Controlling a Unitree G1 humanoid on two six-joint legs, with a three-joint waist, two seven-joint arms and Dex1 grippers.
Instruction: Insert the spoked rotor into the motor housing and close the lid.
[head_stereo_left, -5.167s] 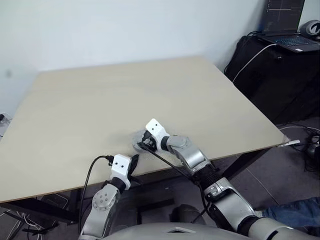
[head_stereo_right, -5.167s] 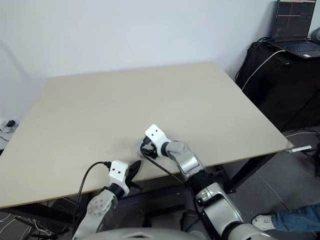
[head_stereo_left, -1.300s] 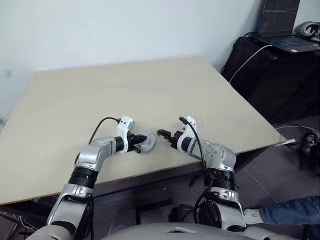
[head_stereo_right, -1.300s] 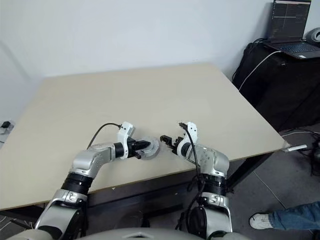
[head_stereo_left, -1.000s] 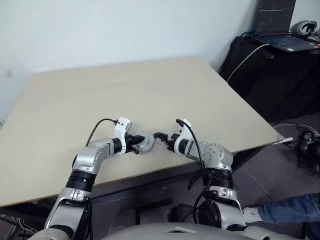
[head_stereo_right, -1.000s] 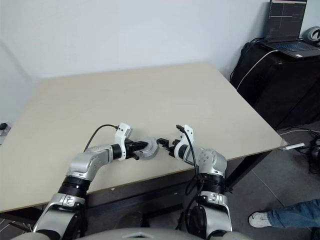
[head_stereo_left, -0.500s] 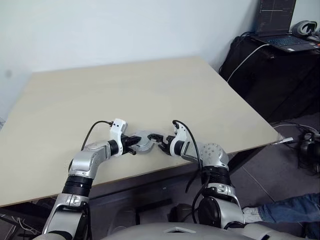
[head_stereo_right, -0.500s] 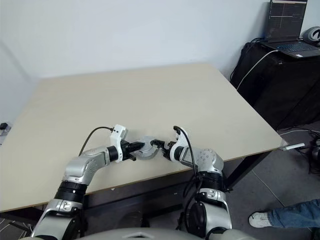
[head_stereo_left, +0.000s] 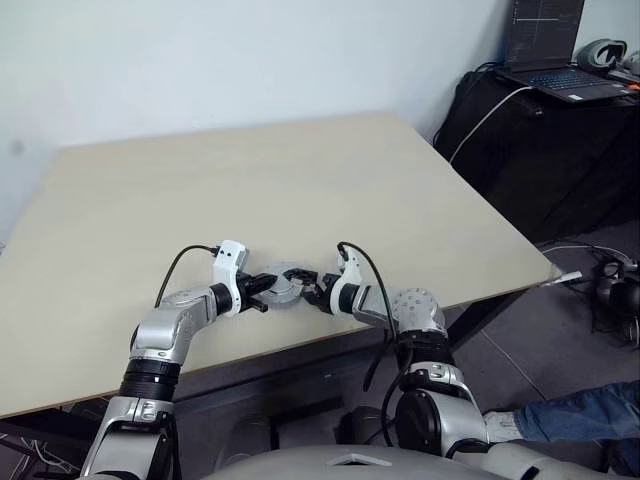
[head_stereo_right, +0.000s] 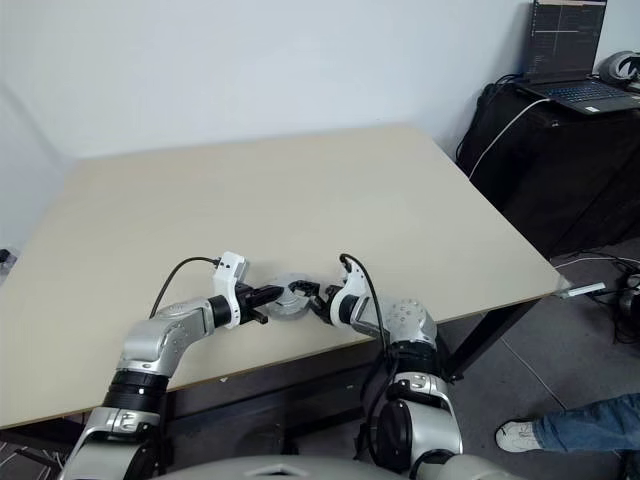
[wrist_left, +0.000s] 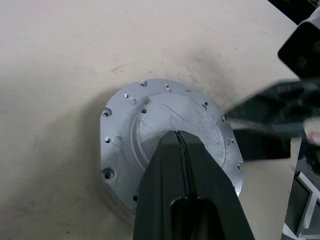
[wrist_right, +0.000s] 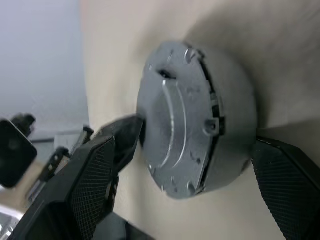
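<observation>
Silver-grey round metal lid (wrist_left: 150, 130) on motor housing (wrist_right: 225, 125), closed left gripper (wrist_left: 181, 142) pressing its top, wide-open right gripper (wrist_right: 185, 200) straddling its sides, holding nothing

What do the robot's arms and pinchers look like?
The arms are shiny silver metal with black joints. Each wrist has a small white block with a thin black cable looping out. The left gripper and right gripper each have two black fingers; the right fingers have bumpy, textured pads.

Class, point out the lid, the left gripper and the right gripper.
lid (wrist_left: 150, 117), left wrist view: its flat top face.
left gripper (wrist_left: 181, 142), left wrist view: tips of its shut fingers.
right gripper (wrist_right: 195, 165), right wrist view: between its open fingers.
</observation>
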